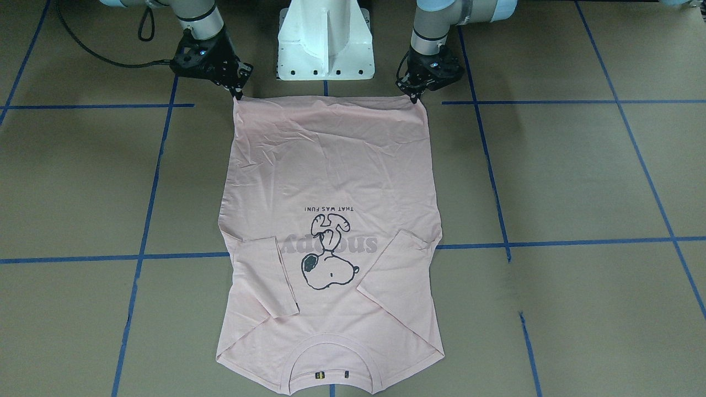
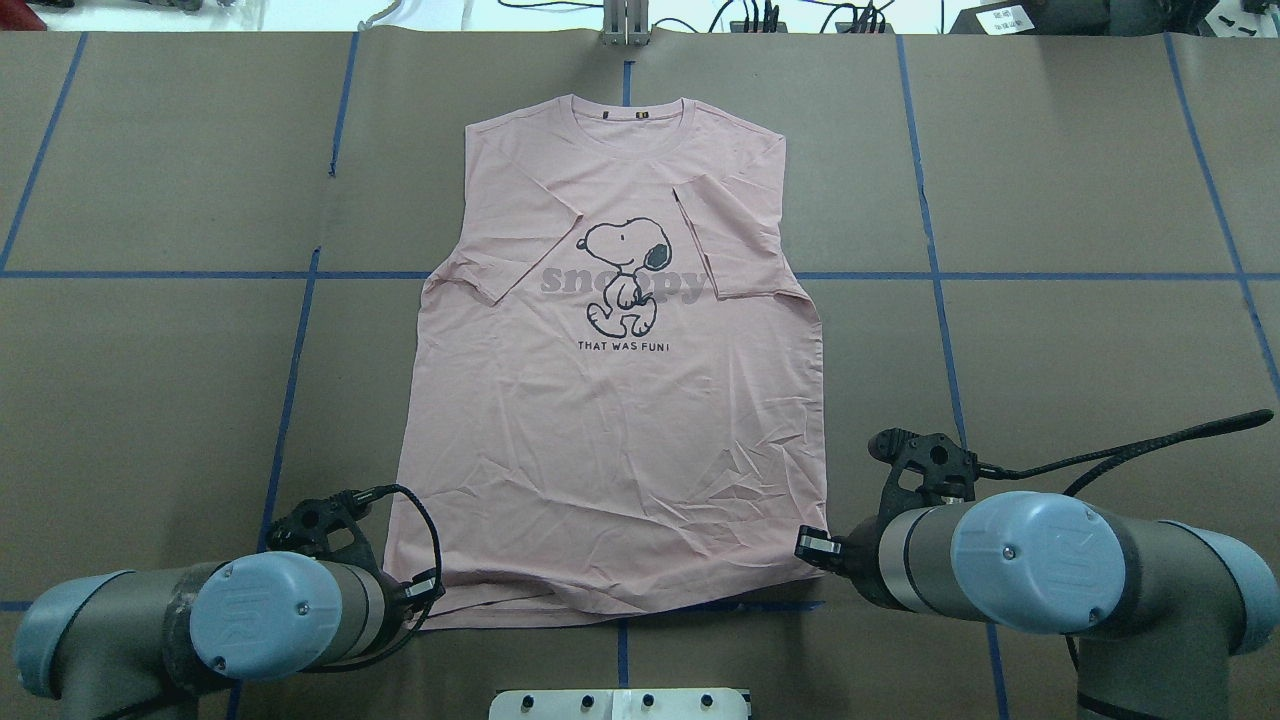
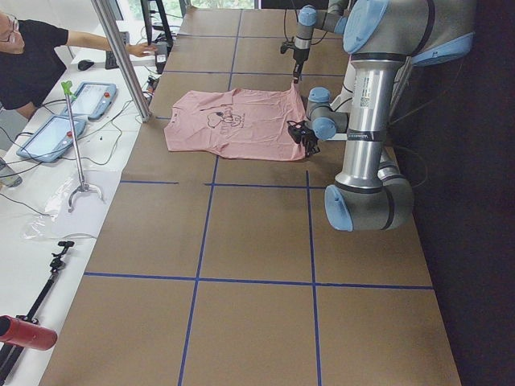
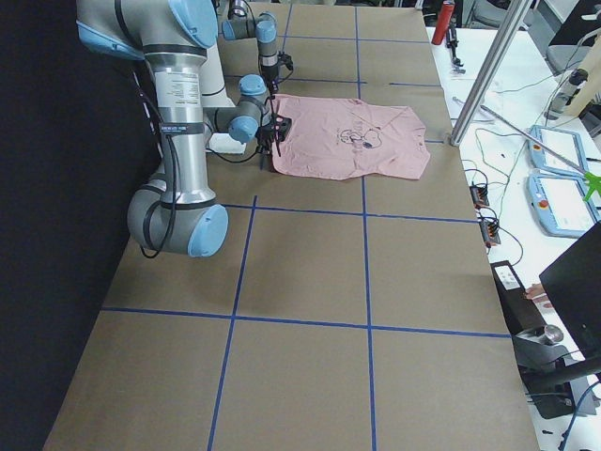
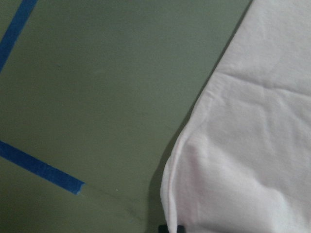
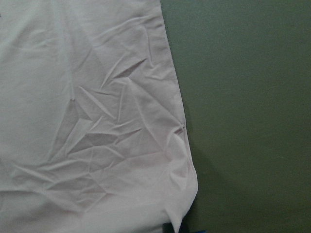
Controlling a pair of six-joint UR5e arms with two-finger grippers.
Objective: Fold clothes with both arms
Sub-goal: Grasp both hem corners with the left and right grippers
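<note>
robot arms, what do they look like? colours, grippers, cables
The left arm and right arm are jointed grey metal tubes with round light blue joint caps. The left gripper and right gripper are black and two-fingered, each fed by a black cable. A small printed label marks the left arm.

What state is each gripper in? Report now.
Left gripper: closed on a hem corner of the T-shirt.
Right gripper: closed on the other hem corner.

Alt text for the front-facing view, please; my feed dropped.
A pink T-shirt lies flat, print up, sleeves folded inward, on the brown table. The left gripper and right gripper each pinch a hem corner nearest the robot.
</note>
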